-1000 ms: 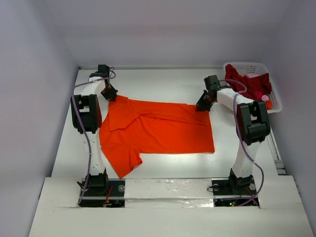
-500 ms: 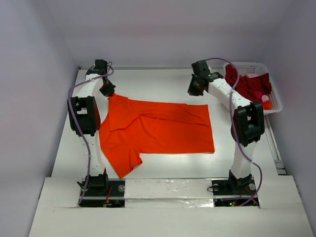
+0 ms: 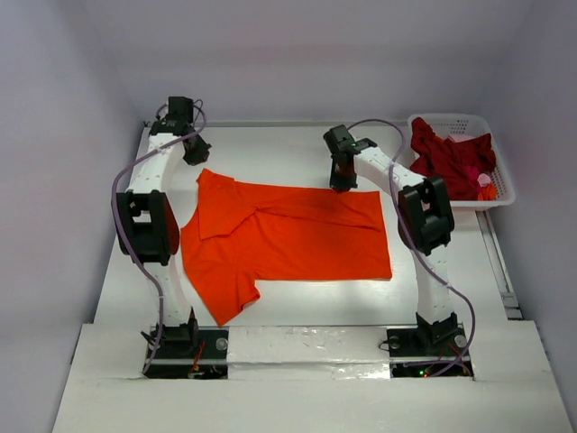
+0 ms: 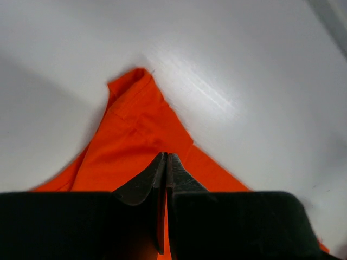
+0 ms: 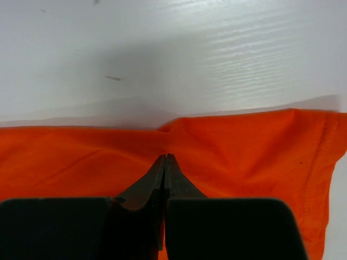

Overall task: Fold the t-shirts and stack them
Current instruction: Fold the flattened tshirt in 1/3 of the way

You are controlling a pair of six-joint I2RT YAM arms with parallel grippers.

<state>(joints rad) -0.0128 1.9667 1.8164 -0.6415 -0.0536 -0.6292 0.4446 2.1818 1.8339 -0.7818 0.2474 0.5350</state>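
The orange t-shirt [image 3: 297, 239] lies spread flat on the white table, one sleeve pointing to the near left. My left gripper [image 3: 197, 155] hangs shut just beyond its far left corner, holding nothing. From the left wrist, shut jaws [image 4: 165, 155] hover over that orange corner [image 4: 135, 124]. My right gripper [image 3: 341, 180] is shut over the shirt's far edge, right of centre, empty. The right wrist view shows its tips [image 5: 165, 156] above the orange cloth [image 5: 244, 151] near a small pucker. The crimson t-shirt [image 3: 449, 155] is crumpled in the basket.
A white lattice basket [image 3: 501, 180] stands at the far right of the table, with the crimson shirt hanging over its rim. Pale walls close in the table on the left, back and right. The arm bases are bolted at the near edge.
My right gripper has swung left from the shirt's far right corner to along its far edge. The left gripper rose nearly straight up from the far left corner. The shirt has not moved.
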